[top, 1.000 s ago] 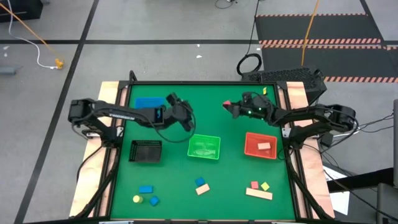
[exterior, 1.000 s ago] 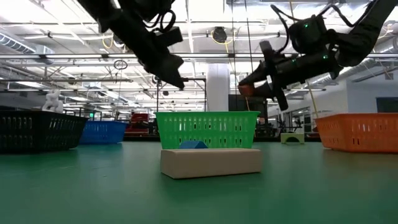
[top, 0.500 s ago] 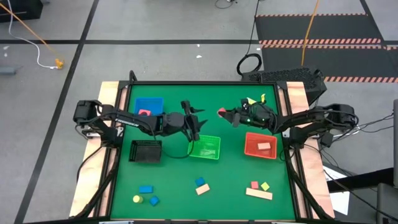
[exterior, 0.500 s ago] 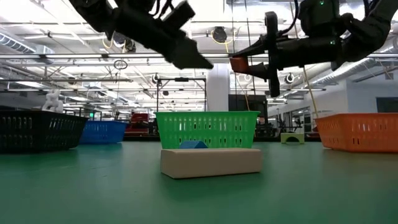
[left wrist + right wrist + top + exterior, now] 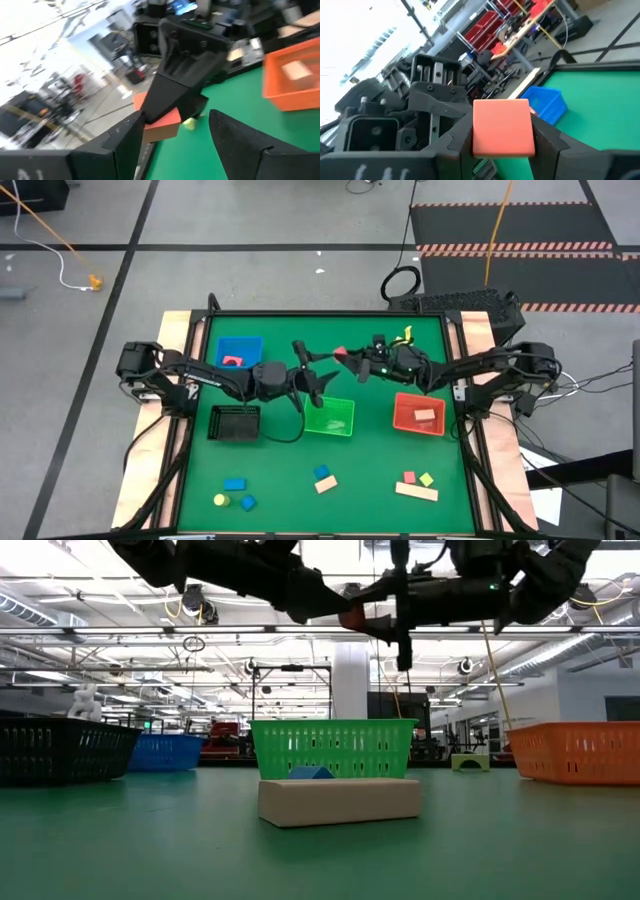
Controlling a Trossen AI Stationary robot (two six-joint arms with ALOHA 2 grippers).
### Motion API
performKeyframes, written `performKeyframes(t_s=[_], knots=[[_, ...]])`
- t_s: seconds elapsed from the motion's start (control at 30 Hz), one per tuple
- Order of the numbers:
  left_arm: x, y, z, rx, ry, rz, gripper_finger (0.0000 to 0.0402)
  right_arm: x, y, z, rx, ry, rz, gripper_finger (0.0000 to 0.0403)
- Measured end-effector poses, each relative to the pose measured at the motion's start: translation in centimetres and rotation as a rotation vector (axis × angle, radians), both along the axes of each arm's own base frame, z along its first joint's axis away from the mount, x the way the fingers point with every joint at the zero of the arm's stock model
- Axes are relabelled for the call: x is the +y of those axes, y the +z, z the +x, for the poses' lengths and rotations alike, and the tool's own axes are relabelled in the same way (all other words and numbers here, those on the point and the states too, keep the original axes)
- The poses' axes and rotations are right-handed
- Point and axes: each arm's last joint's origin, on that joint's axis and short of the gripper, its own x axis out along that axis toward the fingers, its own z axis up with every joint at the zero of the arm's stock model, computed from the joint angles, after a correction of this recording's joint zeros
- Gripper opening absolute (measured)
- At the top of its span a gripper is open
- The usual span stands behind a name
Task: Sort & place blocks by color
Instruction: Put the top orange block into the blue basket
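Red was the block (image 5: 340,356) that the right claw (image 5: 347,359) held between its fingers, high above the green worktop (image 5: 280,470), over the middle of it and behind the green bin (image 5: 329,417). The left claw (image 5: 312,372) stood just beside it with its fingers spread and empty, pointing at the block; in the left wrist view the block (image 5: 161,123) lay close to one of these fingers (image 5: 125,142), but I could not tell if they touched.

This looked to me like a handover of the block from the right arm to the left. To do it well, the left claw should come around the free part of the block, not around the right fingers, and close fully before the right claw lets go. Both arms should stay quiet during the change, because the block hung in the air and a drop could send it anywhere.

One pink block (image 5: 232,361) lay already in the blue bin (image 5: 240,343), a tan one (image 5: 425,416) in the red bin (image 5: 402,421). Other blocks waited at the near edge.
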Motion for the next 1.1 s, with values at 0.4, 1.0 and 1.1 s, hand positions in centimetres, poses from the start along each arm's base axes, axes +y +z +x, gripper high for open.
performKeyframes(t_s=[0.4, 1.0, 1.1], knots=[[-0.3, 0.2, 0.0, -0.015, 0.051, 0.024, 0.0227, 0.5, 0.3, 0.3, -0.019, 0.052, -0.016, 0.0122], [0.0, 0.2, 0.0, -0.031, 0.033, -0.010, 0.0227, 1.4, 1.2, 0.5, -0.072, 0.074, -0.074, 0.0123], [0.0, 0.2, 0.0, -0.029, 0.029, -0.007, 0.0227, 1.5, 1.2, 0.5, -0.072, 0.077, -0.078, 0.0123]])
